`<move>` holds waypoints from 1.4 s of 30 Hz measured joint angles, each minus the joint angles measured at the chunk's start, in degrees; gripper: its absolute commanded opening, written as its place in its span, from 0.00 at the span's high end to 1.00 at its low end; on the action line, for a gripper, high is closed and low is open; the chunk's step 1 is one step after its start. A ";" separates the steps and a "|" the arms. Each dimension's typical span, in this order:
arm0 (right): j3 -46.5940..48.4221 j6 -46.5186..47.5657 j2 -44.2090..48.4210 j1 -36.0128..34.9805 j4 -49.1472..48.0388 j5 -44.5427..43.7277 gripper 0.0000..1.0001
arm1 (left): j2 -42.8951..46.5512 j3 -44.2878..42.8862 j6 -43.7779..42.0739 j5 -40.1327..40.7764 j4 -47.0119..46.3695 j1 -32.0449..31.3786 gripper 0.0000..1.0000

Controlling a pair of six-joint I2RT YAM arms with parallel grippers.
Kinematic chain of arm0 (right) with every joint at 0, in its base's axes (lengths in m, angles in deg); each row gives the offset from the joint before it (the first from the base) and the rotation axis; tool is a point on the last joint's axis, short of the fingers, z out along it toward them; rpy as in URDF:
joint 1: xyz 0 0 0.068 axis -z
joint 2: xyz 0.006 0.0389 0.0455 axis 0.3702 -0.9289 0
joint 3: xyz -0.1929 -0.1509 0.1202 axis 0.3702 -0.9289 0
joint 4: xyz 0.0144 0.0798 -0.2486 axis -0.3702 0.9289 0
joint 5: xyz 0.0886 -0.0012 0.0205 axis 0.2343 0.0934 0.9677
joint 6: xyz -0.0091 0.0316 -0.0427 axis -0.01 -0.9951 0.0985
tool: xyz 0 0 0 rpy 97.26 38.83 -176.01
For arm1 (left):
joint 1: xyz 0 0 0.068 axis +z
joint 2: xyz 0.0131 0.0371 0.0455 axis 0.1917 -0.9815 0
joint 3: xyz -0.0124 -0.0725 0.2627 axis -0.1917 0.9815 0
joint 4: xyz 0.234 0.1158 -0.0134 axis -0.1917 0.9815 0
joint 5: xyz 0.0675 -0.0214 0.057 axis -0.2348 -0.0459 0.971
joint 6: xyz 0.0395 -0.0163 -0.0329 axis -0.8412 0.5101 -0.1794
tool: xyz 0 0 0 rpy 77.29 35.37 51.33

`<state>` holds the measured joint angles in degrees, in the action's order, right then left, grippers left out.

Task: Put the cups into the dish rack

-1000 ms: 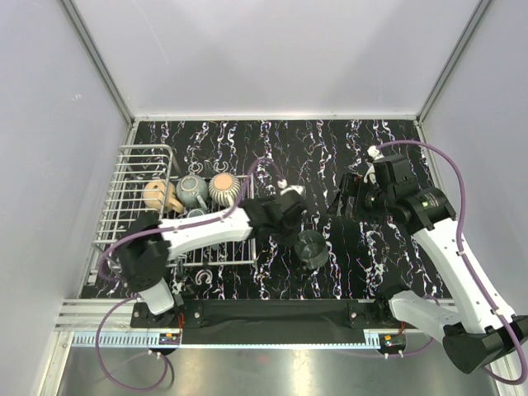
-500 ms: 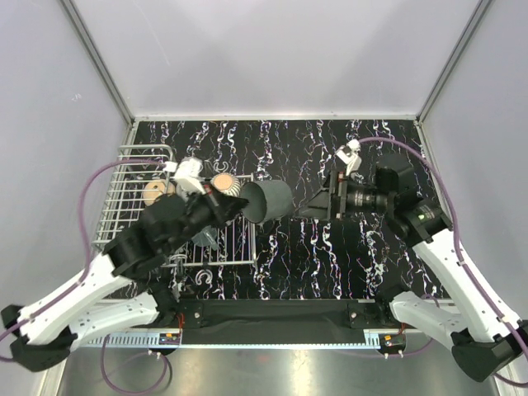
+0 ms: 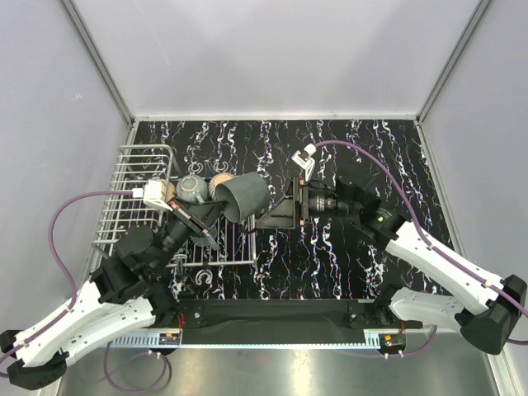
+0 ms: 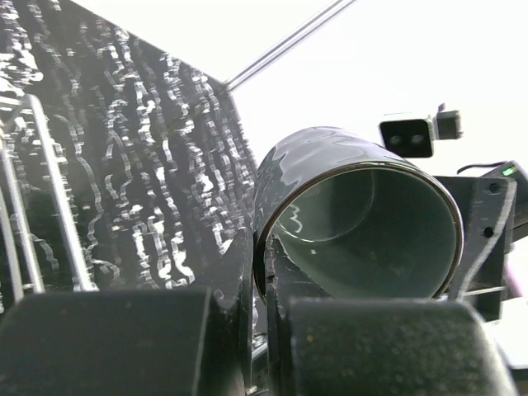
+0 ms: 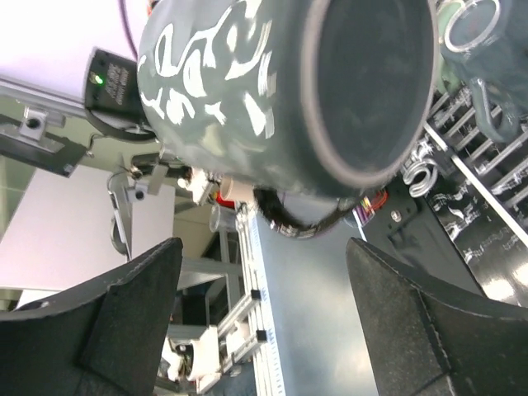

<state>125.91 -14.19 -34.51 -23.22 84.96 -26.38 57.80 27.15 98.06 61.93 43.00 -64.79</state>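
My left gripper (image 3: pixel 211 214) is shut on the rim of a dark grey-teal cup (image 3: pixel 240 199) and holds it on its side in the air, over the right edge of the white wire dish rack (image 3: pixel 134 167). In the left wrist view the fingers (image 4: pixel 266 247) pinch the rim of this cup (image 4: pixel 363 223), one inside and one outside. My right gripper (image 3: pixel 277 216) is open, just right of the cup's base, pointing at it. In the right wrist view the cup's base (image 5: pixel 330 82) fills the top, above the open gripper (image 5: pixel 264 330). A peach-tan cup (image 3: pixel 158 192), a grey-teal cup (image 3: pixel 191 188) and a ribbed cup (image 3: pixel 221 179) sit in the rack.
The rack lies at the table's left side against the left wall. Its wires also show in the left wrist view (image 4: pixel 49 181) and the right wrist view (image 5: pixel 495 157), where another grey-teal cup (image 5: pixel 483 41) sits on it. The black marbled table (image 3: pixel 363 157) stretches to the right.
My left arm has lifted the grey-teal cup off the table and swung it left over the rack's edge. My right arm has moved left, open, up to the cup's base.
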 measured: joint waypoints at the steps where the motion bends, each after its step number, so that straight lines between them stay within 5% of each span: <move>1: -0.39 -0.94 -0.35 -0.55 -1.77 -0.83 0.14 | 0.24 0.68 0.66 -0.02 -1.33 0.00 1.00; 15: -4.17 -8.28 -2.86 -3.72 -17.81 -8.39 0.34 | 0.83 10.64 10.95 -0.98 -19.67 0.00 1.00; 21: -4.83 -9.49 -3.04 -3.98 -19.98 -9.99 0.71 | 0.22 12.26 15.30 -0.85 -23.93 0.33 1.00; 22: -4.85 -9.97 -3.17 -4.11 -20.44 -9.84 0.87 | 0.22 12.26 15.52 -0.79 -24.11 0.37 1.00; 24: -4.85 -11.26 -3.43 -4.50 -21.24 -9.73 1.00 | 0.28 12.26 15.78 -0.61 -24.39 0.44 0.99; 25: -4.85 -11.76 -3.56 -4.57 -21.46 -9.68 1.00 | 0.57 12.26 15.76 -0.59 -24.48 0.50 0.96; 30: -4.85 -11.02 -4.59 -4.85 -19.85 -11.19 1.00 | 1.33 10.19 15.32 0.02 -17.03 0.44 0.24; 31: -4.85 -10.21 -4.76 -4.79 -18.45 -12.63 1.00 | 1.42 8.83 15.10 0.31 -14.21 0.37 0.16; 33: -4.81 -8.59 -4.87 -4.68 -15.52 -14.80 1.00 | 1.86 6.51 15.08 1.62 -9.07 0.31 0.08; 42: 5.22 4.46 -8.52 -5.90 5.79 -28.94 1.00 | 4.83 -3.65 13.75 9.55 15.32 0.39 0.07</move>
<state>131.14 -9.73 -43.04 -29.12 90.75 -55.32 62.63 23.50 111.81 71.49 58.32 -64.39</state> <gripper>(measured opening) 0.220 0.941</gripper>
